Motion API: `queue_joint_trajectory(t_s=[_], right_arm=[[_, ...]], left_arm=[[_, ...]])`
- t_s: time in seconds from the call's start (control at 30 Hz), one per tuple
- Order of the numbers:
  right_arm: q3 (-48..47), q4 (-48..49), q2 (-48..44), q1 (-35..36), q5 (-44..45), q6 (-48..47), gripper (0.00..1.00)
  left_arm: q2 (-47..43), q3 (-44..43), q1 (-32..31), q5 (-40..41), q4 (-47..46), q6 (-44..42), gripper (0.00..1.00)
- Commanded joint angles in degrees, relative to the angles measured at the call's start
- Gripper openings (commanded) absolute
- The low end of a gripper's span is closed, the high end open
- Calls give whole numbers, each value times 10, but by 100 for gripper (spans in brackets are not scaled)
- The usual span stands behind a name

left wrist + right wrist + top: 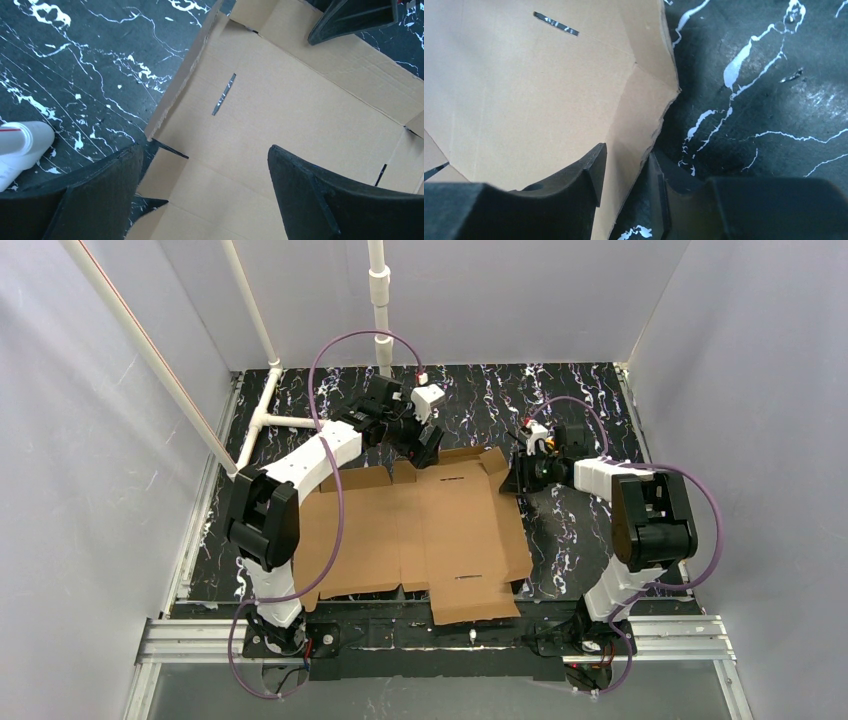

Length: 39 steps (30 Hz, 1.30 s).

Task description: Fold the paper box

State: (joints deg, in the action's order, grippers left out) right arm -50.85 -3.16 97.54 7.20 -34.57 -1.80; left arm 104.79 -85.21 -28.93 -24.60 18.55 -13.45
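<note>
Lying flat at centre frame as the paper box (450,530), long axis seemingly running left to right, one flap pointing at the bottom edge. Hovering over its upper edge with the left gripper (202,157) spread wide, holding nothing. Straddling the raised right-hand flap with the right gripper (624,162) half parted, apparently not pinching.

Pale grey panels close the scene in: a left wall (90,490), a back wall (500,300) and a right wall (770,390), all plain. The table (470,390) fills the middle of the frame, its top black with white marble-like veins. A long pipe (150,352), white with a thin red line, slants from the upper left corner down to the table's left edge. A second pipe (250,305) slants beside it to a T-joint (270,418). An upright pipe (378,300) stands at upper centre. An aluminium rail (680,638) runs along the bottom, with a grey surface (450,695) below it. The light is soft and even.
</note>
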Motion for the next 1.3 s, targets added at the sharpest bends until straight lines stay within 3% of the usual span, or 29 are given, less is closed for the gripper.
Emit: queue_joint_trajectory(t_s=[0.0,0.13,0.33,0.57,0.93,1.1,1.17,1.27], right_arm=[[-24,-7,21,-8,-13,-4,41],[-24,-4,22,-9,-14,1,30],[-23,-2,24,-9,-15,6,19],[-24,-2,35,-10,-19,11,15],[-24,0,40,-10,-29,15,15],[-24,1,40,-10,-33,15,15],[-24,2,40,-10,-33,15,15],[-24,2,39,-12,-33,15,15]], left_arm=[[7,21,0,-18,-62,-18,92],[14,42,-1,-11,-117,-18,87],[55,21,-10,6,-128,-35,83],[97,-10,-33,68,-130,-68,82],[128,-19,-71,200,-156,-126,64],[126,-5,-82,261,-182,-143,41],[122,-3,-85,271,-182,-144,22],[107,-3,-86,284,-198,-140,3]])
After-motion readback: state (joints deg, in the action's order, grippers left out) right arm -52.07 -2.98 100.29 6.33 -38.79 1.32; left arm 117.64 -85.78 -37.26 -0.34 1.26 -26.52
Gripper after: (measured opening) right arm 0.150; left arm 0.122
